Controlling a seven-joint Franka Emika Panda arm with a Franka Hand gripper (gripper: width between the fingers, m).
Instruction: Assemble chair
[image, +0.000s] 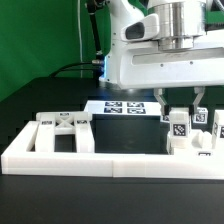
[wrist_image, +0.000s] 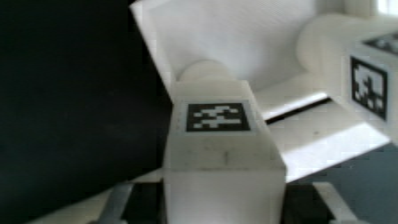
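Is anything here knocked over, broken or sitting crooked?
Nothing stands out. The white ladder-like frame and the small white tagged blocks sit neatly behind the long white border rail, with no visible damage.

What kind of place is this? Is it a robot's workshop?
Probably a robot lab's test bench: a robot arm hangs over a black table, a green curtain is behind, and the white chair parts carry square black-and-white tags.

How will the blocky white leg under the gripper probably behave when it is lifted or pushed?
The blocky leg looks thick and solid, so probably stiff. Its flat faces suggest no rolling. It stands upright and narrow, so a push might tip it.
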